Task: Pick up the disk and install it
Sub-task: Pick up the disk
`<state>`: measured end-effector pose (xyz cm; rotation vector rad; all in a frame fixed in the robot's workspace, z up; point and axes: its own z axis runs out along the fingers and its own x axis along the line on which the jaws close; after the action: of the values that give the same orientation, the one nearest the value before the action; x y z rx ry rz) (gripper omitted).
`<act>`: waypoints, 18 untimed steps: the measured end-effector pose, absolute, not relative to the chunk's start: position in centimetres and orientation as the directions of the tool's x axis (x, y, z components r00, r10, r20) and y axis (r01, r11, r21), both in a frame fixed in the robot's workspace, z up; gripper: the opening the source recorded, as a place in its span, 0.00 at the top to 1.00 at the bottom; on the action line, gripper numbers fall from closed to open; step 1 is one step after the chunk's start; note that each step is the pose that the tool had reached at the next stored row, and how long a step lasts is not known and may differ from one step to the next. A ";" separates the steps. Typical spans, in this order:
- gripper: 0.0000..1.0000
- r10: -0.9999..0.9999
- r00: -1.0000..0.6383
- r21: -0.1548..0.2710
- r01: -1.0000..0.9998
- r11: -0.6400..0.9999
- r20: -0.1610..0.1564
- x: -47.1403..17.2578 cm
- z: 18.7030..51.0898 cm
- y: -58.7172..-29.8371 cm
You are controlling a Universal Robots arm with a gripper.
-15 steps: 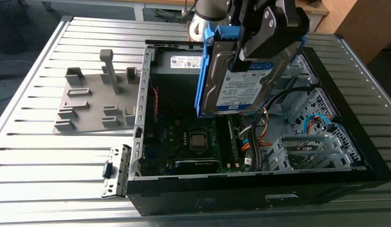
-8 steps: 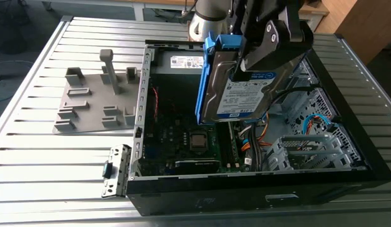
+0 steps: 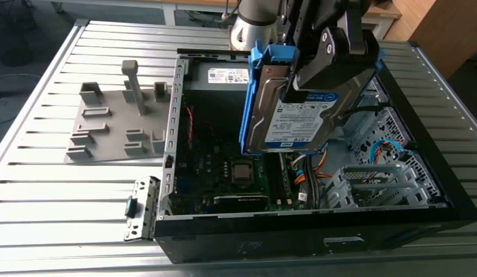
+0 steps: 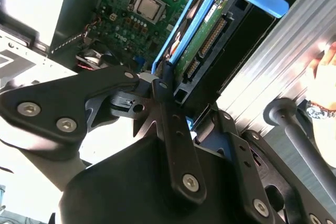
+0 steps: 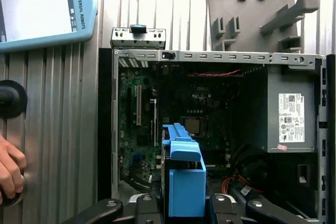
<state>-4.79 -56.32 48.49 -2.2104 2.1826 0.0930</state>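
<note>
A ribbed metal table [image 3: 38, 190] carries an open black computer case [image 3: 300, 236], whose far end is cut off behind the arm in the exterior view. Its green motherboard [image 3: 223, 167] is partly hidden by the disk [image 3: 300, 121], which hangs in the air above the case's interior, tilted nearly upright. To the exterior view's left of the case lies a flat matte grey fixture plate [image 3: 107, 124] with raised pegs and brackets. A grey box [image 5: 291, 114] with a white sticker sits in one corner of the case, beside dark recesses that are hard to make out. The disk is flat, silver and rectangular, with bright blue plastic rails around its edges. The black pincer [image 3: 316, 75] is clenched on it and covers the top of its white-and-blue label. In the second wrist view the disk's green circuit side [image 4: 207, 40] shows. A person's hand [image 5: 9, 169], cut off by the frame edge, rests on the table
</note>
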 end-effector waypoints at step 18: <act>0.64 -0.998 -0.006 0.018 -1.000 0.005 -0.064 -4.8 48.3 -58.4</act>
<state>-4.78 -58.38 48.34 -2.1911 2.2030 0.0903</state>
